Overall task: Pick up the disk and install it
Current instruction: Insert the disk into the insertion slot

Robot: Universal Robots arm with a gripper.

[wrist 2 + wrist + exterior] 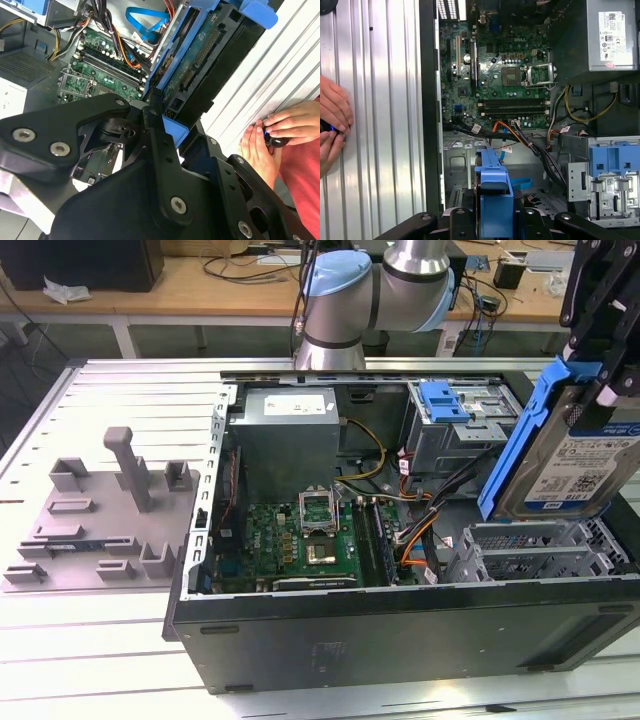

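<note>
Pinching the disk [572, 480], gripper [598, 375] fingers on blue carrier [520, 440], tilted over computer case [400, 640], label [600, 455] seemingly barcoded

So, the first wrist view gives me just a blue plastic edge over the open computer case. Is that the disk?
Observer: Yes. The exterior view shows the disk face-on: silver, with a blue-and-white label and a blue carrier around it, tilted steeply.
Reviewer: Is it in a bay?
Observer: Not yet. In the exterior view it hangs above the silver drive bays at the end of the computer case on the exterior view's right.
Reviewer: And the grip?
Observer: In the second wrist view the gripper is clamped on the carrier's blue end.
</note>
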